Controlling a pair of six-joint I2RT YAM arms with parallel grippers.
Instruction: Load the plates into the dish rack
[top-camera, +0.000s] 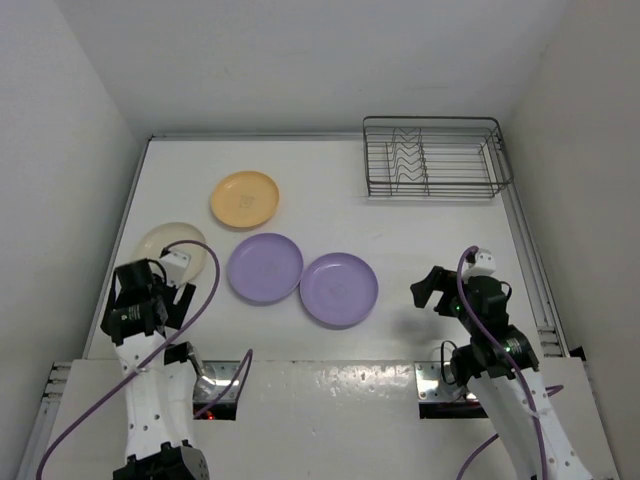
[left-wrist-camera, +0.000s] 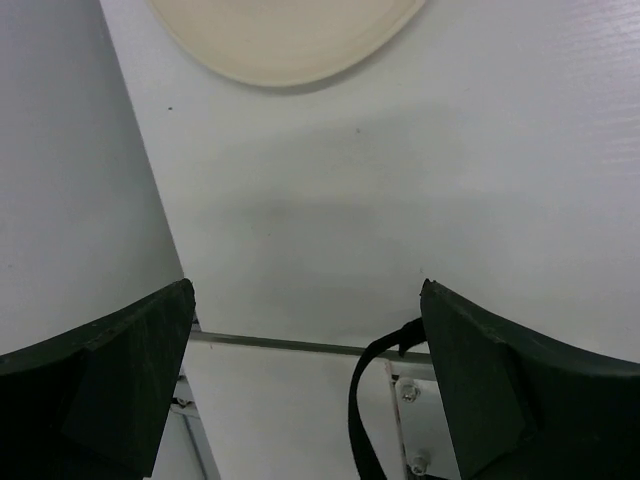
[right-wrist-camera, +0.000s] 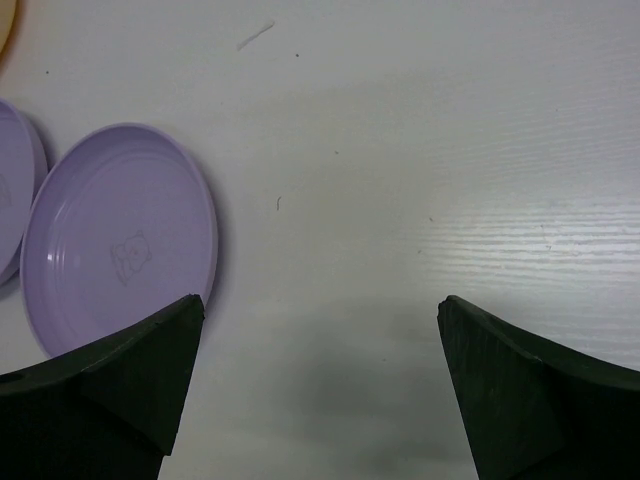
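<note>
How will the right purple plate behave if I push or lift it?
The plate looks thin and shallow: probably light, stiff. Lying flat on the smooth table, it may slide rather than tip. Its low rim likely offers little grip.

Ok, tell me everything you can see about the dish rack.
The dish rack is a rectangular basket of thin grey wire, metal by its look, with upright zigzag dividers inside. It holds nothing, stands level in the far right corner of the table, and touches only the table.

A white table sits boxed in by 3 plain white walls, left, far and right; even light casts soft shadows.
</note>
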